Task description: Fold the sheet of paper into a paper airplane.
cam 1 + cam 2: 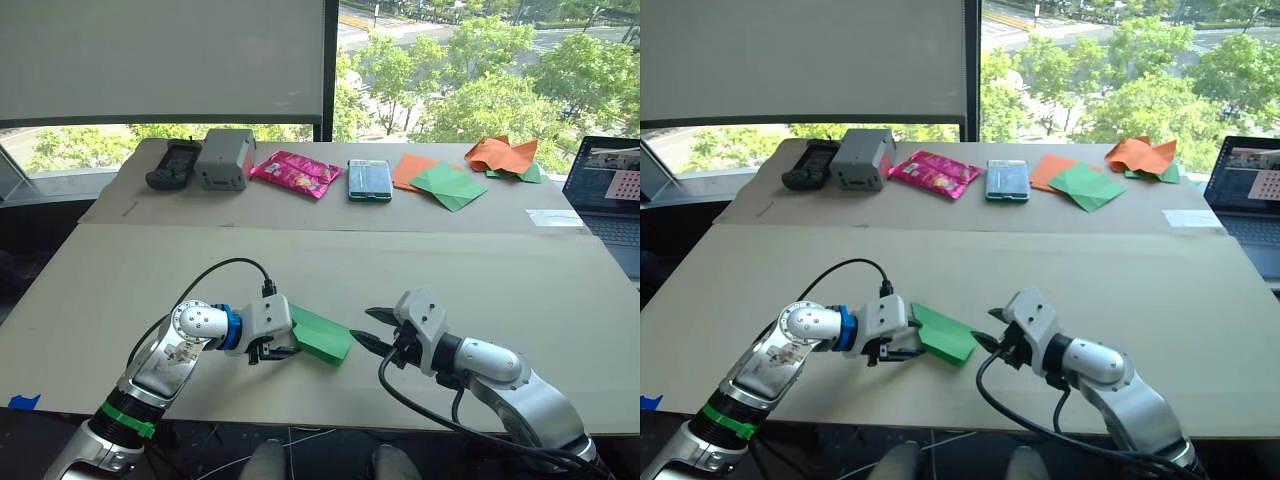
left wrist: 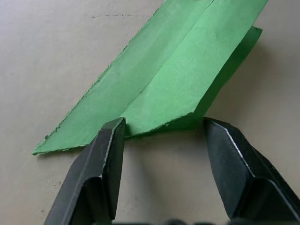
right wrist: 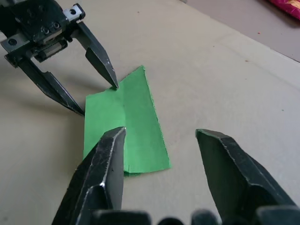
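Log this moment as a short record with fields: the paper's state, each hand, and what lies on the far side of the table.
paper: bright green folded sheet of paper with a centre crease, lying flat on the tan cardboard tabletop between the hands
left hand: open, fingertips at the paper's end, not clamping it
right hand: open, at the paper's opposite end
far side: black handheld controller, grey box, pink snack packet, teal plastic case, flat orange and green sheets, crumpled orange paper, laptop
fold progress: narrow folded strip, not yet a pointed airplane
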### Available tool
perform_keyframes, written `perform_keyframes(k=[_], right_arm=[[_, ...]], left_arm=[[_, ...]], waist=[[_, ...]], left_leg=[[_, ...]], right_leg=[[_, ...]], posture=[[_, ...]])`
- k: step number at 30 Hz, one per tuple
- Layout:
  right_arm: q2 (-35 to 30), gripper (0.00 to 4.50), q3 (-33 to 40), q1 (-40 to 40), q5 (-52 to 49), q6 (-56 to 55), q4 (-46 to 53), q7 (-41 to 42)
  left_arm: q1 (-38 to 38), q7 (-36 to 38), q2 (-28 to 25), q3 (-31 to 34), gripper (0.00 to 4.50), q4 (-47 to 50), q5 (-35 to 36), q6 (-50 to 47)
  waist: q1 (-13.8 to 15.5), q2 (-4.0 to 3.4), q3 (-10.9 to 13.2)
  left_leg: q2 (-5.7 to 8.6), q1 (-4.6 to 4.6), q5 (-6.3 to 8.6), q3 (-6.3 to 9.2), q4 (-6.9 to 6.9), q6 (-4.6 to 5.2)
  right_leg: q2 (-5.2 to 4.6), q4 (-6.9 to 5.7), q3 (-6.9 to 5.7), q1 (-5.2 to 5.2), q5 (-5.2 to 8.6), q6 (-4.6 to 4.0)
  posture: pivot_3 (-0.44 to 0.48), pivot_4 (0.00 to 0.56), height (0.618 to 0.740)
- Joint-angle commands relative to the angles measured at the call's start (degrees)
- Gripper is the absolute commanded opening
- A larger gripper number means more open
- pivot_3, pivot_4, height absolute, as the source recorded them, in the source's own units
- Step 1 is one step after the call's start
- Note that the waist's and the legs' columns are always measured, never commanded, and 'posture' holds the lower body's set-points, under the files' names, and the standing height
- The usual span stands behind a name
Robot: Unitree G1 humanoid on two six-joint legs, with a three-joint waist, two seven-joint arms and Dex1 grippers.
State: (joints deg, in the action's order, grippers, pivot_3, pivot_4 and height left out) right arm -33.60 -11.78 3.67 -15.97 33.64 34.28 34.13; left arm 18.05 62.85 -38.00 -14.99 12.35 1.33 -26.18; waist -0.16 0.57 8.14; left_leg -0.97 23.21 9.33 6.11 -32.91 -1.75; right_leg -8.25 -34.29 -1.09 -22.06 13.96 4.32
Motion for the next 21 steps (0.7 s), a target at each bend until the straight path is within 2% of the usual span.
perform_keyframes(k=[1, 2, 3, 7, 13, 16, 21], right_arm=[[-3.1, 3.93, -5.3, 1.4, 6.3, -7.6, 1.4, 3.2], [-3.5, 4.33, -6.6, 1.6, 7.8, -9.0, 1.0, 3.6], [-3.6, 4.46, -8.1, 1.9, 9.5, -10.8, 0.2, 3.8], [-2.7, 4.46, -11.6, 2.7, 14.7, -15.9, -2.3, 3.5], [0.9, 4.46, -13.8, 5.0, 23.9, -20.4, -8.9, -1.3], [2.1, 3.61, -13.9, 4.6, 25.3, -21.3, -9.8, -1.4], [3.1, 1.87, -13.6, 4.0, 25.6, -22.8, -10.3, -0.3]], left_arm=[[1.1, 3.8, -3.5, 6.7, 2.58, 1.8, 7.1, -2.2], [1.2, 4.5, -4.2, 8.0, 2.58, 0.9, 8.6, -2.4], [1.1, 5.7, -5.1, 9.6, 2.58, -0.2, 10.6, -2.7], [0.4, 9.1, -7.4, 13.2, 2.58, -2.5, 16.5, -4.9], [-0.2, 5.8, -4.9, 16.2, 2.58, -7.9, 19.3, -3.7], [-0.7, 5.2, -3.6, 17.4, 2.58, -9.2, 21.3, -4.5], [-1.0, 4.8, -2.9, 17.0, 2.58, -10.8, 22.0, -4.0]], waist=[[-0.2, 0.0, 0.0], [-0.3, 0.0, 0.0], [-0.4, 0.0, 0.0], [-0.5, 0.02, 0.0], [-0.3, 0.08, 0.0], [-0.2, 0.12, 0.0], [-0.3, 0.15, -0.1]], left_leg=[[0.0, 0.0, 0.0, 0.0, 0.0, 0.0], [0.01, -0.02, 0.0, 0.0, 0.0, -0.01], [0.0, -0.03, 0.01, 0.0, 0.0, -0.01], [0.0, -0.04, 0.04, 0.0, 0.0, -0.06], [0.01, -0.03, 0.01, 0.0, -0.02, -0.03], [0.02, -0.04, -0.08, 0.0, -0.03, -0.01], [0.01, -0.1, -0.18, 0.0, -0.02, 0.02]], right_leg=[[0.0, 0.01, 0.01, 0.0, 0.0, 0.0], [0.0, 0.02, 0.02, 0.0, 0.0, 0.0], [0.0, 0.04, 0.02, 0.01, 0.0, 0.0], [-0.01, 0.06, 0.02, 0.0, 0.01, -0.01], [0.0, 0.03, 0.04, 0.01, -0.01, 0.01], [0.0, -0.04, 0.05, 0.02, -0.04, 0.03], [0.02, -0.27, 0.07, 0.0, -0.02, 0.0]], posture=[[0.0, 0.15, 0.706], [0.0, 0.15, 0.706], [0.0, 0.15, 0.706], [0.0, 0.15, 0.706], [0.0, 0.15, 0.706], [0.0, 0.15, 0.706], [0.0, 0.15, 0.706]])
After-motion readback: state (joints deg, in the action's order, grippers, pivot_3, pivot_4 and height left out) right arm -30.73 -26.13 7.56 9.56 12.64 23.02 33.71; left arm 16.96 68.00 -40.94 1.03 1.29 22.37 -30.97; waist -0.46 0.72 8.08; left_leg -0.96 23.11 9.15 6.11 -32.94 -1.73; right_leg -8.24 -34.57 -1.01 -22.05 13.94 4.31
